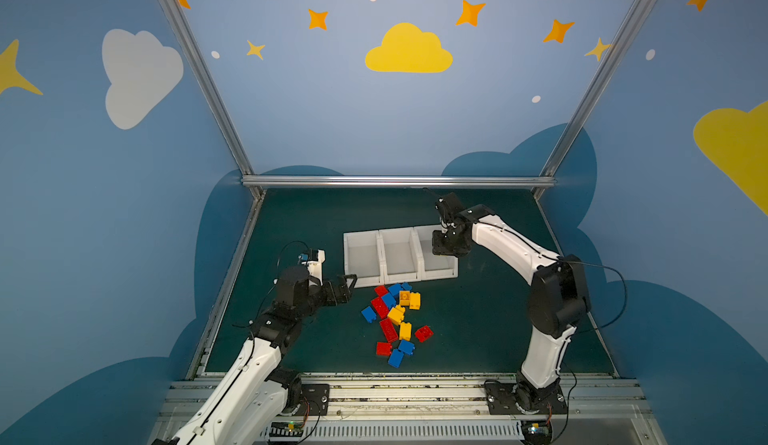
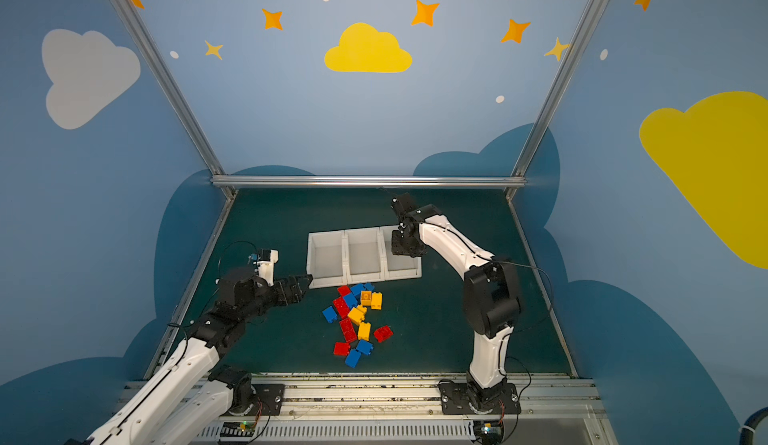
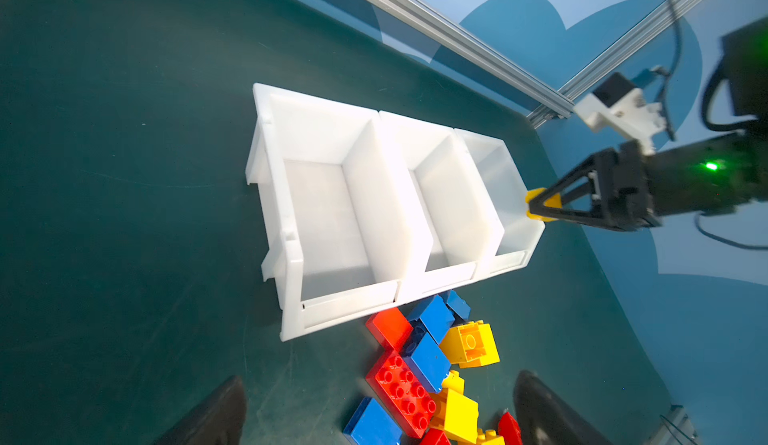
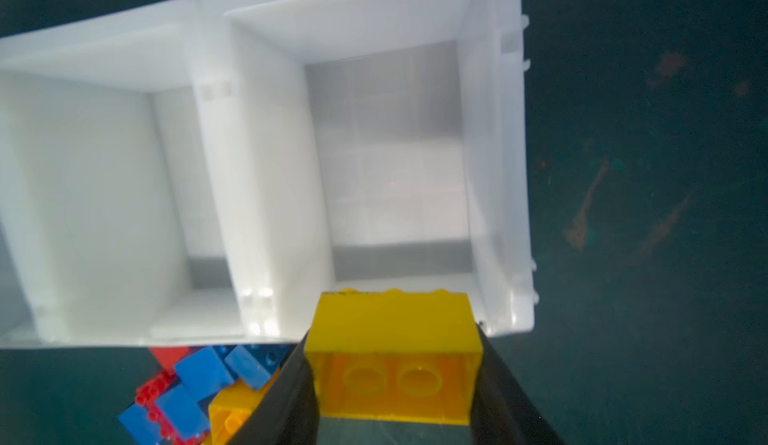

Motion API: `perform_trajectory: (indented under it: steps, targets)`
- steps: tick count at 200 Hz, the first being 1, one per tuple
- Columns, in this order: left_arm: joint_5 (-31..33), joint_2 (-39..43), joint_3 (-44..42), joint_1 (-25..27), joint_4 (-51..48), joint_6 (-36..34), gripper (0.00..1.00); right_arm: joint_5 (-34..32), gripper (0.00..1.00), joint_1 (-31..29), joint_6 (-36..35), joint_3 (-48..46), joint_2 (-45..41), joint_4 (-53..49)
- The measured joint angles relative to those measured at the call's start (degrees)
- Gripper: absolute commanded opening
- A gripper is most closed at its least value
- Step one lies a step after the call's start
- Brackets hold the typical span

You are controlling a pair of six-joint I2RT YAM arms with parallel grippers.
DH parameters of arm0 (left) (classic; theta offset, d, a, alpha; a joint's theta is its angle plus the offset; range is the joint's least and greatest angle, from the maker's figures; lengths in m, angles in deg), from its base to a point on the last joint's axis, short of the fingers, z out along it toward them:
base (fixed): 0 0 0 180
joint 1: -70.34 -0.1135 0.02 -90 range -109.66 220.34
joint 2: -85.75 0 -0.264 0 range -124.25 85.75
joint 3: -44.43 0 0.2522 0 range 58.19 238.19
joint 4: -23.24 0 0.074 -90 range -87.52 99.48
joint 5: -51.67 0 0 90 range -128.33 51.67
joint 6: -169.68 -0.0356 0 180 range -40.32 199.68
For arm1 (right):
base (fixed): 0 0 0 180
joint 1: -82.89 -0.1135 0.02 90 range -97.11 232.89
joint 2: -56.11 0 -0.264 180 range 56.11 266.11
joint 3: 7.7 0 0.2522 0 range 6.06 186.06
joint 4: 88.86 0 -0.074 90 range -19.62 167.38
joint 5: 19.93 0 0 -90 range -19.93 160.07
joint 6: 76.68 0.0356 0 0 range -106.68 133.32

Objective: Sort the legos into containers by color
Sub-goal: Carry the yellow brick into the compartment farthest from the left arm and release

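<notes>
Over the right-hand bin [image 1: 436, 271]: right gripper [image 4: 392, 335] pinches the yellow brick [image 4: 392, 380] by its short ends. Its underside faces the wrist camera, and its long axis runs jaw to jaw, across the bin's width. The wrist view puts the brick at the bin's near lip, close to its right wall, with the cavity lying farther in. Can't tell if it's fully inside the rim, so I'd nudge it far and slightly left before release. Left gripper [image 1: 348, 286] has jaws spread wide and empty. It sits just left of the loose pile [image 1: 395, 318], by the left bin [image 1: 362, 256], so it's the nearer arm for the next pick.
</notes>
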State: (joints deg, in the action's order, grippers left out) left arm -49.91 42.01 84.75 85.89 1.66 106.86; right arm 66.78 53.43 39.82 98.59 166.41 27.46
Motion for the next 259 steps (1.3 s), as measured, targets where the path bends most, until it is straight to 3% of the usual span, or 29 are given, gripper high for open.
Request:
perform_trajectory:
  steps: [53,131,190,227,259]
  targets:
    - [-2.1,0.2,0.0,0.8,-0.3,-0.4,0.97,1.6,0.65,0.9,-0.7,1.4,2.8,-1.6]
    - [-4.0,-1.6,0.0,2.8,-0.3,-2.2,0.87,2.3,0.68,1.0,-0.8,1.0,0.0,-2.2]
    - [-3.0,-8.5,4.1,12.0,-3.5,-6.0,0.81,2.9,0.67,0.9,0.1,-7.5,-14.6,-2.5]
    - [0.0,-18.6,9.7,19.4,-5.8,-10.0,0.8,2.3,0.68,0.7,1.0,-15.5,-21.4,-3.6]
    - [2.0,-27.3,14.5,22.6,-6.6,-12.4,0.77,1.8,0.68,0.6,2.7,-21.6,-26.8,-5.0]
